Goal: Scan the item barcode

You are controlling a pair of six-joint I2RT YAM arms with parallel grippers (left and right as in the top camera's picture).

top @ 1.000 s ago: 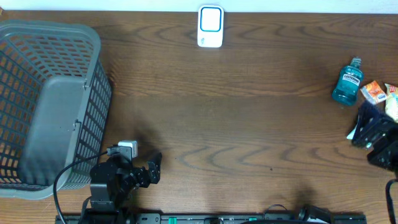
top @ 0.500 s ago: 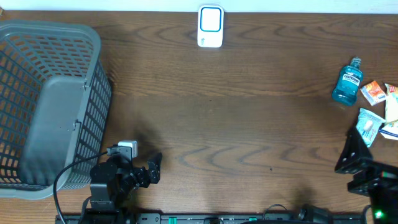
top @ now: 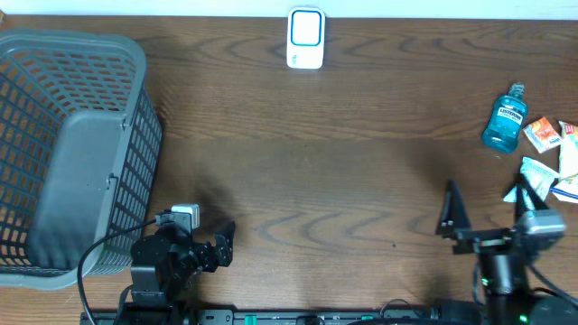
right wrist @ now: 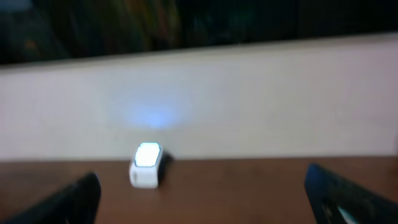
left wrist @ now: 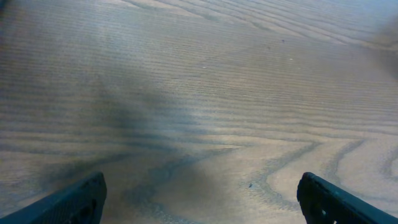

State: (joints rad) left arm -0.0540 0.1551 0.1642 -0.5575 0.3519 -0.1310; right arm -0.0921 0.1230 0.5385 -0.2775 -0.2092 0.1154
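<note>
Mouthwash bottle [top: 504,117], blue: bench [top: 343,171] right side, beside small packets [top: 546,135]. Barcode scanner [top: 305,38], white: far edge, centre. Right tool [top: 486,206]: released, empty, near packets. Left tool [left wrist: 202,208]: released, empty, beside grey basket [top: 135,135].

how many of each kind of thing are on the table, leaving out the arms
basket: 1
scanner: 1
bottle: 1
small packets: 4 that can be made out, some cut off by the frame edge
total: 7
</note>
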